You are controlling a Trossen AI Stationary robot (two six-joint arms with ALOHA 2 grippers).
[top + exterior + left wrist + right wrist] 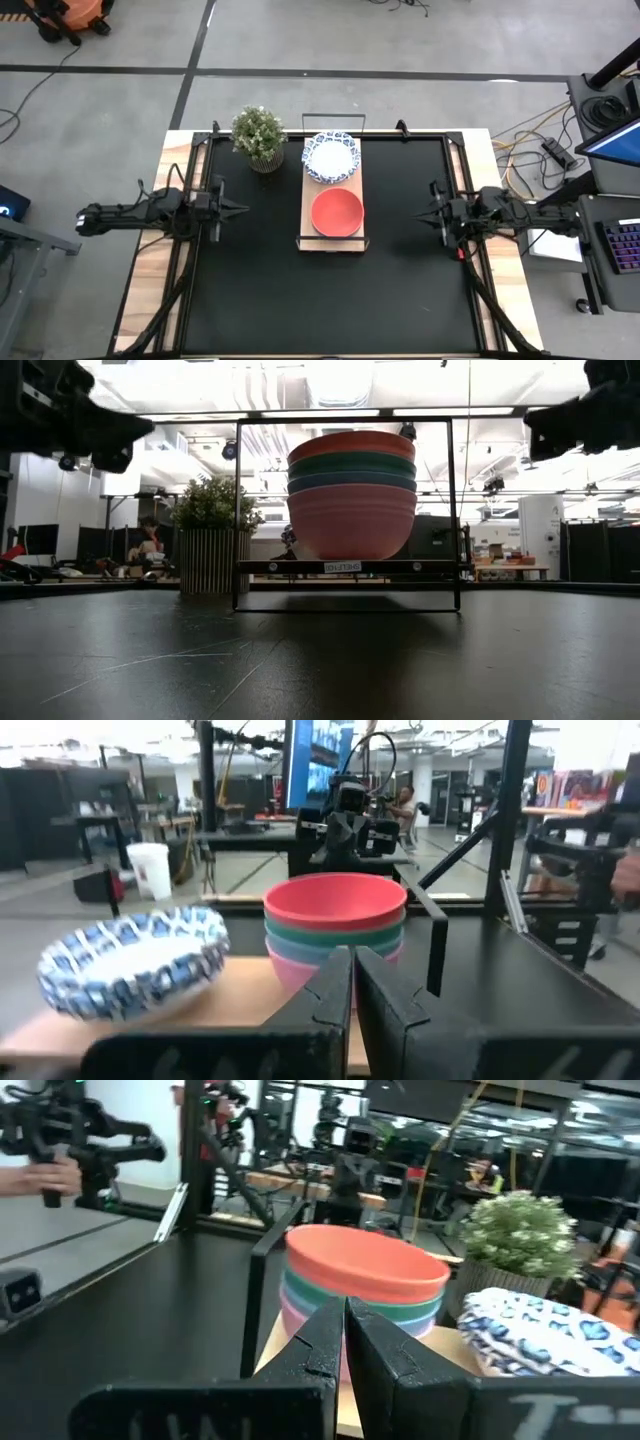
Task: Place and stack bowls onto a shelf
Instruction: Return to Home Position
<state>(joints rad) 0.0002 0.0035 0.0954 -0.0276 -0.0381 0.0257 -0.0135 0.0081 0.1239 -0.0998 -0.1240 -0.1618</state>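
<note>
High view: the shelf [308, 228] is set mid-table on the black mat [330, 300], toward the far edge, with its long side running front to back. Two piles are carried on it. The patterned bowls [331, 157] are at the far end and the plain stack [336, 213], red on top, is at the near end, the piles just beside each other. A potted plant [259, 135] is placed just left of the shelf's far end. The left gripper [240, 209] is held over the mat's left side and the right gripper [424, 212] over its right side. Both are pointed inward at the shelf and well apart from it. Low view: the plain stack [352, 495] is seen nested on the board inside the black wire frame [237, 510], pink at the bottom, then blue, green, red. The patterned pile is hidden behind it, and the plant is seen to the left. Both arms are held high at the upper corners, clear of the mat. Left wrist view: the left gripper's fingers [330, 990] are pressed together with only a thin slit between them, and nothing is gripped. The stack [335, 920] and patterned bowls [130, 960] are seen ahead on the shelf. Right wrist view: the right gripper's fingers [320, 1345] are likewise closed on nothing, aimed at the stack [365, 1285].
</note>
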